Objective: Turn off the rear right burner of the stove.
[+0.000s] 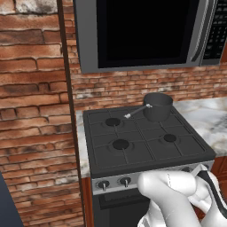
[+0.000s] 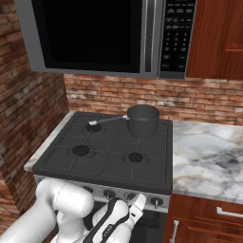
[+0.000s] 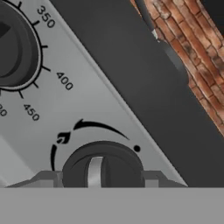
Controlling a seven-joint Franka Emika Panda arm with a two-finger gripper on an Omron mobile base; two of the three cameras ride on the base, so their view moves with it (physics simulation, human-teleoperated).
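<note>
The black stove [image 1: 138, 136] [image 2: 110, 163] has a silver knob strip [image 3: 109, 105] along its front. A dark pot [image 1: 158, 106] [image 2: 143, 120] with a silver handle stands on the back-right spot and hides the rear right burner. My gripper [image 3: 99, 179] [image 2: 139, 204] is at the knob strip. A small dark round knob [image 3: 103, 166] sits between its two fingertips [image 3: 46, 179], which touch the knob's sides. The knob's silver pointer bar stands roughly upright in the hand view, below a curved arrow and a dot.
A larger dial [image 3: 11, 48] marked 350, 400 and 450 sits beside the held knob. The microwave [image 1: 146, 31] [image 2: 95, 33] hangs above the stove. A marble counter [image 2: 209, 152] lies to the right, brick wall [image 1: 31, 111] to the left, and more knobs [image 1: 103, 184] on the strip.
</note>
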